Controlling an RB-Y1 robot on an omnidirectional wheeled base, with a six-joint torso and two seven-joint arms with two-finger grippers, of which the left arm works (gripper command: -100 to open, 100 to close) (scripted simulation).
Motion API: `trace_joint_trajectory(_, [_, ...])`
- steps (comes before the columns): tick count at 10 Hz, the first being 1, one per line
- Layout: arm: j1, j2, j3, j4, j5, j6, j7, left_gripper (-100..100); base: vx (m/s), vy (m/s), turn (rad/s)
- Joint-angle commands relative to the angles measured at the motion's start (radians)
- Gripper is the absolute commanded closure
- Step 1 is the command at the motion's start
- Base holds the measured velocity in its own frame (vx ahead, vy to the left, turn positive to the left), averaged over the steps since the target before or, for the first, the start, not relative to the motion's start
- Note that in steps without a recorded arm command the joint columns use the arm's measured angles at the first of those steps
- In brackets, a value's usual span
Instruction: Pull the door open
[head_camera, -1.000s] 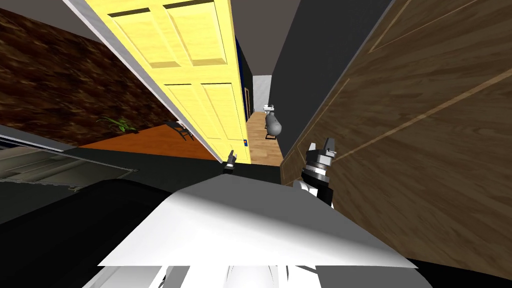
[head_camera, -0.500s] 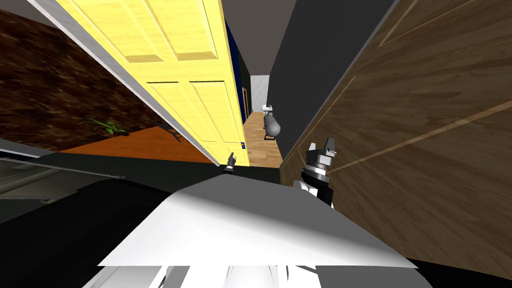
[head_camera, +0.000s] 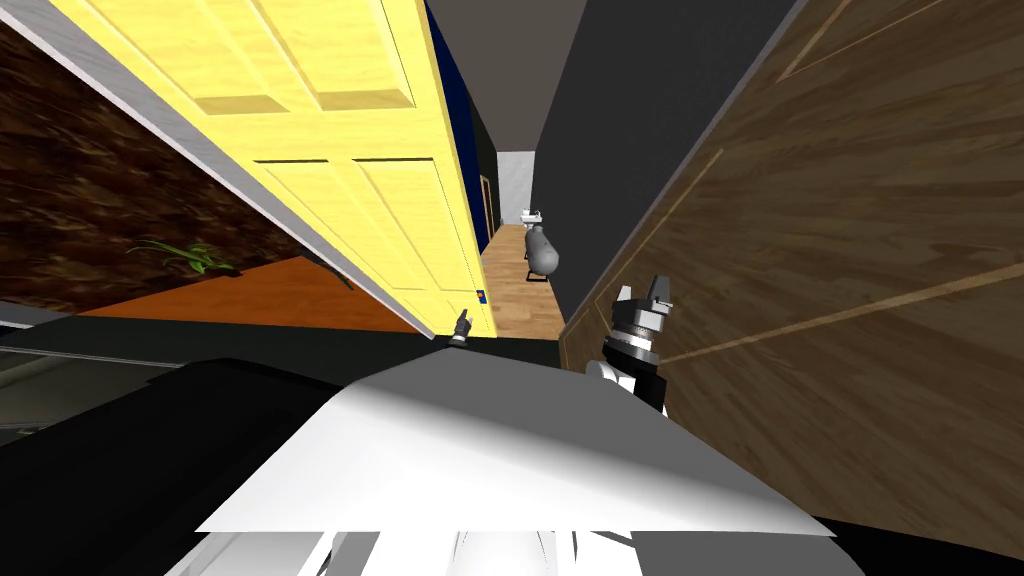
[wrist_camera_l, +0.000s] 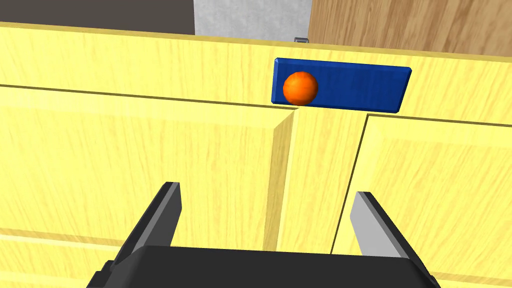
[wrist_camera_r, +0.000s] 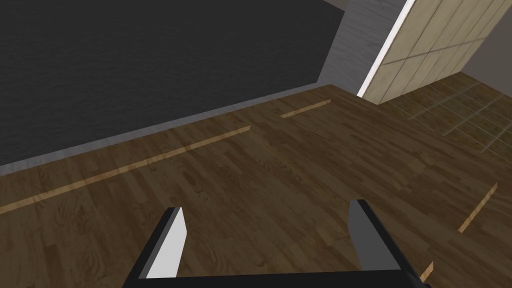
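The right gripper (head_camera: 642, 291) is drawn as two thin blades, one light grey and one dark, on a dark box. At seven o'clock from the box a silvery ribbed ring is set, followed by a white link, with a black segment at four o'clock of that link. The left gripper (head_camera: 461, 326) is rendered small (dark, with one pale band). Up close, the fingers (wrist_camera_l: 370, 230) are shown as flat tapering blades, grey where lit and near black where shaded, mounted on a matte black block.
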Motion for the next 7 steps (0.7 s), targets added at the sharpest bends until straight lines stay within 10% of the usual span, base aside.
trace_joint_trajectory(1, [-0.004,0.003,0.002,0.035,-0.001,-0.003,0.003,-100,0.17,-0.009,-0.063])
trace_joint_trajectory(7, [-0.026,0.027,0.025,0.109,0.011,-0.024,0.019,-100,0.15,-0.002,-0.063])
